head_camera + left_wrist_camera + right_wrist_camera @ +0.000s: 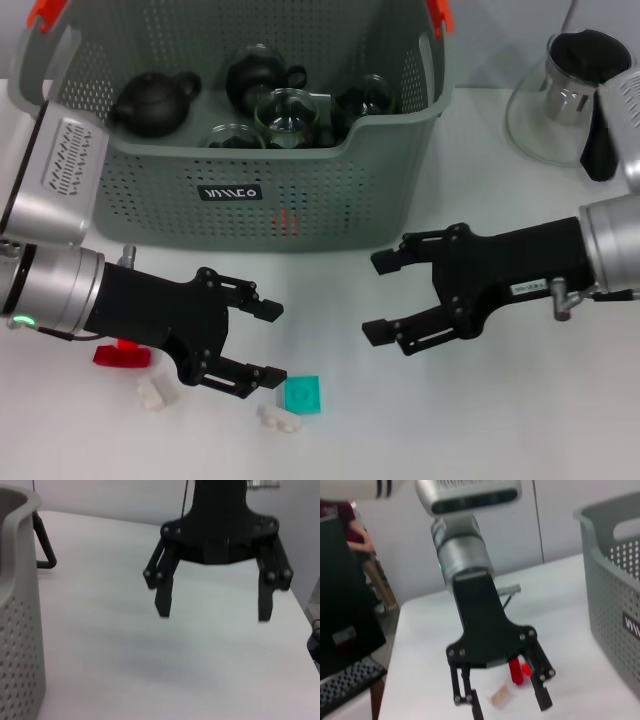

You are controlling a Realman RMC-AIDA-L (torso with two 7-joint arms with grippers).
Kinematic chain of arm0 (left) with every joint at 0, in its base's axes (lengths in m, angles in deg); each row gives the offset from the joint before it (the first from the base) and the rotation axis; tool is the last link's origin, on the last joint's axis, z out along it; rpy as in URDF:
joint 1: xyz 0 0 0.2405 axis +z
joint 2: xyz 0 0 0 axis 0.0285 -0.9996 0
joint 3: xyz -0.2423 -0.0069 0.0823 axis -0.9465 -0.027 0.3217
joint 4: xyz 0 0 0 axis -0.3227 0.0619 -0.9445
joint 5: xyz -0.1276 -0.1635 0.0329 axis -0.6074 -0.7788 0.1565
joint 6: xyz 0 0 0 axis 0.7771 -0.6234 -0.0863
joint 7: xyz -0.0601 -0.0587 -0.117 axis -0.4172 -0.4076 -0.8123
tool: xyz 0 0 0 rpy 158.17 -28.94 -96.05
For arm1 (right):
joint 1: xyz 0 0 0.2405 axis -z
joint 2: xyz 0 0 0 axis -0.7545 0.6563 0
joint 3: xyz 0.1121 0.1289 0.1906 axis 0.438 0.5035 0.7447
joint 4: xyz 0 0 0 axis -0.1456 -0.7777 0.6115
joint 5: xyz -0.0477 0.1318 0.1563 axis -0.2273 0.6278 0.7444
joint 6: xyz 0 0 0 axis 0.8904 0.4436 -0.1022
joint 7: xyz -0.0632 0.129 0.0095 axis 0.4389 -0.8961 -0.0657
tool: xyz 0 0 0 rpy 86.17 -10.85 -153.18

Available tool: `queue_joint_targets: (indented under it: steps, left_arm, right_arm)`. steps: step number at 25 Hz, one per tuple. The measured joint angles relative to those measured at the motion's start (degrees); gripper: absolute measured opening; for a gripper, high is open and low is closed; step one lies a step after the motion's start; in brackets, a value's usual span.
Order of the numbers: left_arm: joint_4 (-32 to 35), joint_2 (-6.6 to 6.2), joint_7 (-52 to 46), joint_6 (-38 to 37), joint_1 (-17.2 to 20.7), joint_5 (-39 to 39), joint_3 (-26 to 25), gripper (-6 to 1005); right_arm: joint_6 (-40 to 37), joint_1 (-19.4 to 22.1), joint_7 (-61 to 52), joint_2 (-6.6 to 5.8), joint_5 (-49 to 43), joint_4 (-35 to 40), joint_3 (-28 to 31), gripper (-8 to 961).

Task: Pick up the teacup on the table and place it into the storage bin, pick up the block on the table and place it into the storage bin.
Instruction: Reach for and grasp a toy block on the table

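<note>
The storage bin (240,170) stands at the back, grey and perforated, with dark teapots and glass teacups (285,110) inside it. No teacup shows on the table top. A teal block (302,393) lies on the white table just past the lower fingertip of my left gripper (272,345), which is open and empty. My right gripper (380,297) hovers open and empty to the right, facing the left one. The left wrist view shows the right gripper (215,610) open above bare table. The right wrist view shows the left gripper (505,702) open.
A red block (120,354) and two white blocks (157,390) (278,417) lie by the left arm. A glass pitcher (560,100) with a black handle stands at the back right. The bin wall (20,605) is close to the left wrist.
</note>
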Motion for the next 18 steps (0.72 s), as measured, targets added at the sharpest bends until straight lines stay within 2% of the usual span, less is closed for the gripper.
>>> queue_joint_targets:
  steps: [7,14,18]
  left_arm:
    - [2.53,0.17,-0.61,-0.38,-0.06,0.14,1.43,753]
    - [8.96,0.76,-7.07,0.25,0.03,0.33,10.94,753]
    - [12.86,1.37,-9.99,0.14,0.08,1.43,13.52,753]
  right_arm:
    - [0.97,-0.37,-0.62,-0.27,-1.89,-0.11,-1.12,927]
    - [0.72,-0.34,-1.62,-0.32,-2.59,-0.11,-0.97,927]
    - [0.69,-0.41,-2.77,-0.3,-3.1,0.28,-0.86,927]
